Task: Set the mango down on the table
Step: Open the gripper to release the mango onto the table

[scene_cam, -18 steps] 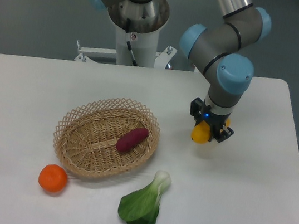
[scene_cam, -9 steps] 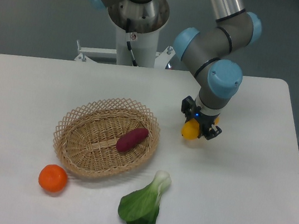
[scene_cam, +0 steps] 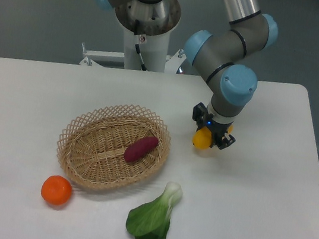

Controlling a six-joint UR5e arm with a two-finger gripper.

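Mango [scene_cam: 201,139] between gripper [scene_cam: 209,138] jaws

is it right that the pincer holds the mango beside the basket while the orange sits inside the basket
Not quite. The orange sits on the table, outside the basket; inside lies the purple sweet potato. The camera view shows the pincer holding the mango beside the basket.

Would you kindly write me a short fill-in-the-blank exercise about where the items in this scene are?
1. The gripper is shut on the ____.
2. The sweet potato lies inside the ____.
3. The round orange fruit sits on the ____, outside the wicker.
4. The leafy green lies on the table, to the ____ of the orange fruit in the picture.

Missing words: mango; basket; table; right
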